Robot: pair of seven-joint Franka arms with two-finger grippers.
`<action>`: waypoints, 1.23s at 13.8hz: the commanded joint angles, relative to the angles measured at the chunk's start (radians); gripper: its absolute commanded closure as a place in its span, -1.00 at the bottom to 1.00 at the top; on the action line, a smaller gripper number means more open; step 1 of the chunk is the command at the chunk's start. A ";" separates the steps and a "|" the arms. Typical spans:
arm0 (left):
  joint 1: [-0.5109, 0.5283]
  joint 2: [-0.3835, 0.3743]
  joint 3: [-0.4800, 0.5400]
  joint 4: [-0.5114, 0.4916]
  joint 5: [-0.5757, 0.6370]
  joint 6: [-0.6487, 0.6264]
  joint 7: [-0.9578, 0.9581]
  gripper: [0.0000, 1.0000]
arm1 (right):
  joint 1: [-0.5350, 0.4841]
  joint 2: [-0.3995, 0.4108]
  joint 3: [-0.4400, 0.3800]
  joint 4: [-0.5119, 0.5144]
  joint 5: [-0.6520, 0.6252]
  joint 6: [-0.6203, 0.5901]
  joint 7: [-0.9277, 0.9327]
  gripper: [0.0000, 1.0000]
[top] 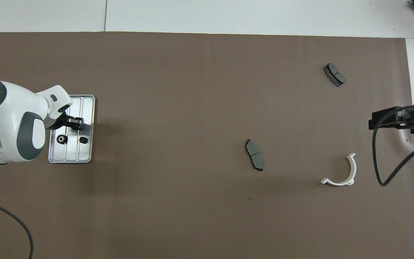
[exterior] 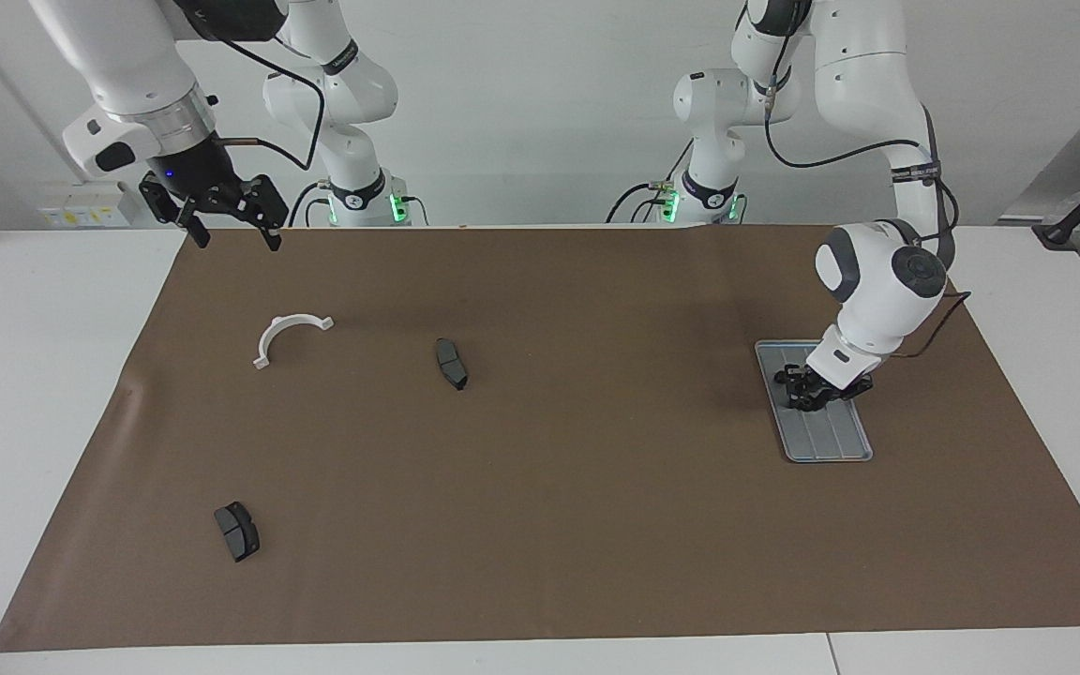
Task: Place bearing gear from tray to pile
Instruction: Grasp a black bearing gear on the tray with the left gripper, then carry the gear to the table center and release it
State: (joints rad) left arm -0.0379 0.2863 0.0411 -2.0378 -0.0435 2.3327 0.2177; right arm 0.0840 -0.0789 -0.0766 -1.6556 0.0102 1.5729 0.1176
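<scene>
The left claw [exterior: 809, 392] is down in the tray [top: 88, 108], over a gear; whether it grips, I cannot tell. Two more gears [top: 61, 139] lie in the tray nearer the robots. The right claw [exterior: 231, 223] waits open above the bench's [exterior: 52, 375] edge, near the bracket [exterior: 289, 334].

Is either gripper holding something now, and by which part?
Right gripper, raised at the mat's edge, holds nothing. Left gripper is down in the tray; whether it grips anything there cannot be told.
</scene>
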 commanded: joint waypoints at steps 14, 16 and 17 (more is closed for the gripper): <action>-0.327 0.030 0.013 0.200 -0.004 -0.200 -0.593 0.70 | -0.009 -0.001 0.004 0.013 0.016 -0.021 0.008 -1.00; -0.423 0.030 0.013 0.197 -0.004 -0.190 -0.742 0.70 | -0.009 -0.001 0.004 0.011 0.016 -0.021 0.008 -1.00; -0.468 0.028 0.013 0.197 -0.004 -0.187 -0.800 0.70 | -0.009 -0.001 0.004 0.011 0.016 -0.021 0.008 -1.00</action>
State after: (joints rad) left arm -0.4322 0.3040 0.0324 -1.8604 -0.0444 2.1498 -0.4814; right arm 0.0840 -0.0789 -0.0765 -1.6553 0.0102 1.5729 0.1176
